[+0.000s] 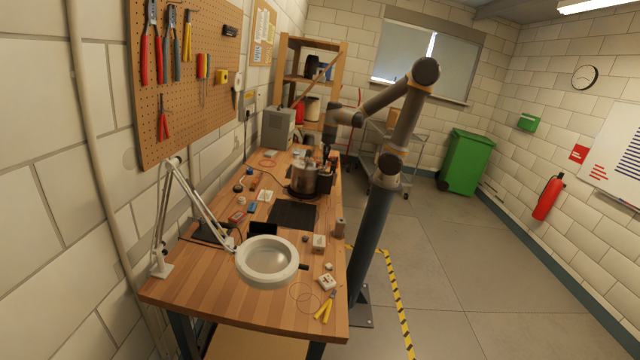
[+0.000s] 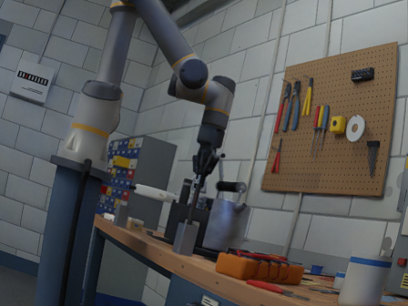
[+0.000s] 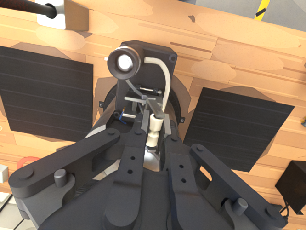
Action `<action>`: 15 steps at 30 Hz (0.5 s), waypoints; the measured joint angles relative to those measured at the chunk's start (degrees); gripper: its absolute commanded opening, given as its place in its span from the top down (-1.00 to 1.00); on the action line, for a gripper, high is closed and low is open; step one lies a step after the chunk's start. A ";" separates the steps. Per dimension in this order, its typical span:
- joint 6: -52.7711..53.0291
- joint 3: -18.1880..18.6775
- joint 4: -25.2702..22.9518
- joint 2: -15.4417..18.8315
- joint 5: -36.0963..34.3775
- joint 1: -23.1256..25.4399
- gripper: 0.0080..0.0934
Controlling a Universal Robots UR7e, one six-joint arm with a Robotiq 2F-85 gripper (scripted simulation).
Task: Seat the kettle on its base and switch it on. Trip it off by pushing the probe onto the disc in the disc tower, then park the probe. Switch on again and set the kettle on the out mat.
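My gripper (image 3: 153,138) is over the black disc tower (image 3: 145,74), and the dark probe stands upright in the grey block. From my side my fingertips point down into the tower's metal mechanism. The steel kettle (image 1: 304,177) sits on its round base (image 1: 302,193) next to the tower, its black handle (image 2: 230,186) on top. In the second side camera my gripper (image 2: 196,180) hangs just above the tower (image 2: 182,218). A dark mat (image 1: 293,214) lies on the bench in front of the kettle.
The bench edge (image 2: 150,255) runs close below the tower, with a small grey block (image 2: 186,237) standing on it. An orange case (image 2: 257,268) lies further along. A magnifier lamp (image 1: 267,259) stands at the near end. A second dark mat (image 3: 44,91) lies beside the tower.
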 measured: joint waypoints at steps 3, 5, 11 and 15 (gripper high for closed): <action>0.00 0.01 -0.01 0.02 0.01 0.00 0.59; 0.00 0.02 -0.02 0.03 0.01 0.00 0.50; 0.00 0.02 -0.02 0.04 0.01 -0.01 0.30; 0.00 0.02 -0.02 0.04 0.01 -0.01 0.30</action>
